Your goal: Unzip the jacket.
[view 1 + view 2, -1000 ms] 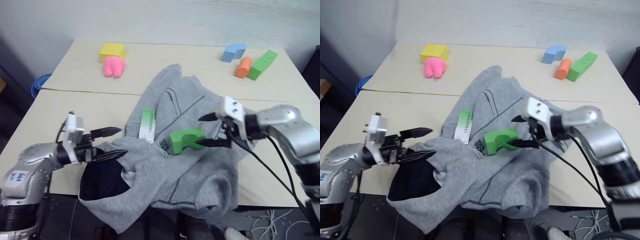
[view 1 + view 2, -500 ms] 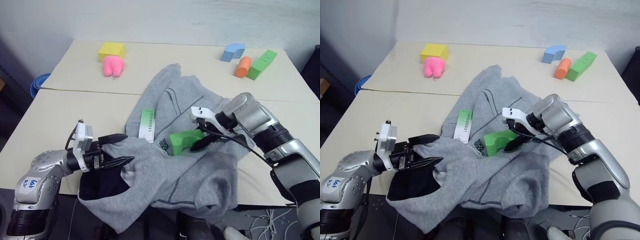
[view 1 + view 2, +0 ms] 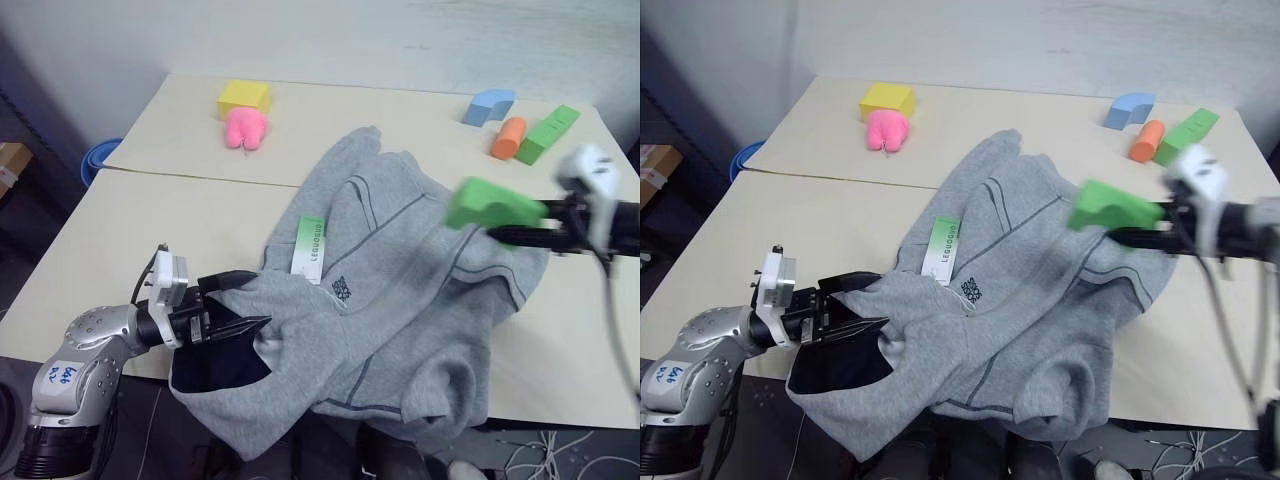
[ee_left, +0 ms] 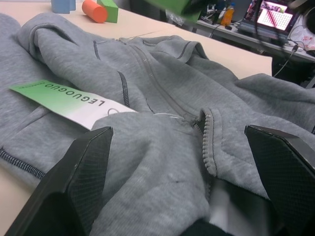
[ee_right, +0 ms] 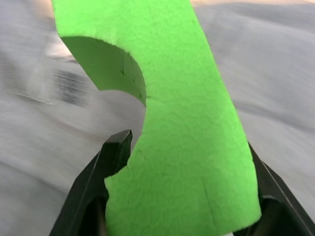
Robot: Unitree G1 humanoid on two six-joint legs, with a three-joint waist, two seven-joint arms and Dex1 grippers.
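Jacket (image 3: 400, 290) on table (image 3: 160, 210), blocks (image 3: 525, 125) behind, hang tag (image 3: 310, 247) atop.

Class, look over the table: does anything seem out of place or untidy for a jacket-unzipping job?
Yes. The right gripper holds a green foam block above the jacket, which lies crumpled with its hood end hanging off the table edge.
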